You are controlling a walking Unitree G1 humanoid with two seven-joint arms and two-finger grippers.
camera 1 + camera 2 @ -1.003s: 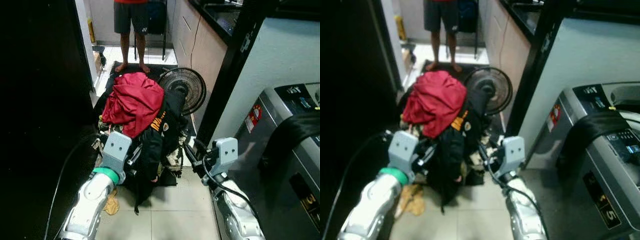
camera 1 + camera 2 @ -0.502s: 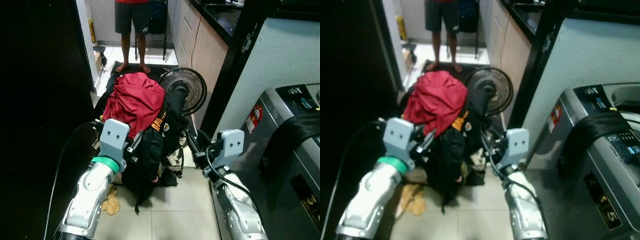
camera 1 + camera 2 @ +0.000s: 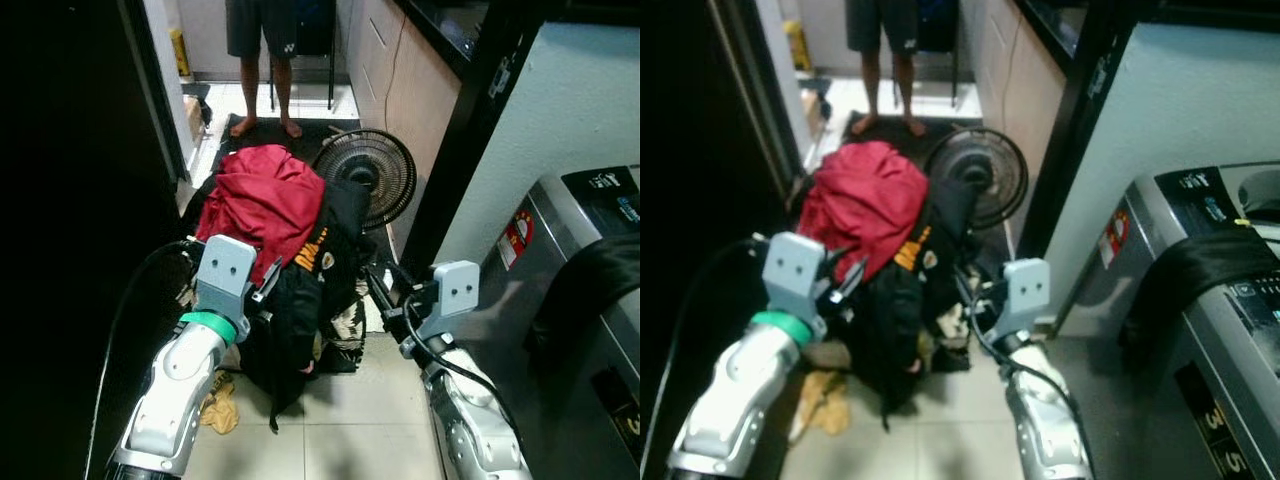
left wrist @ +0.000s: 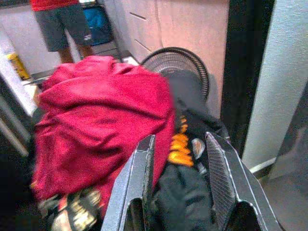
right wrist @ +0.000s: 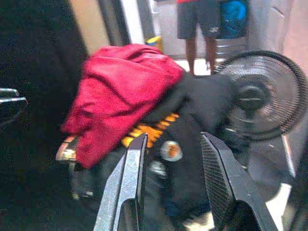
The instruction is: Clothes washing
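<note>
Left eye view: the left gripper (image 3: 268,283) hangs against the near left side of the laundry pile (image 3: 290,270), fingers parted with nothing between them. On the pile's far top lies a red garment (image 3: 262,200), with a black jacket (image 3: 300,310) draped down its front. The right gripper (image 3: 378,283) hovers just right of the pile, fingers spread and empty. Behind the pile stands a floor fan (image 3: 372,175); well right of it, the washing machine (image 3: 570,300).
</note>
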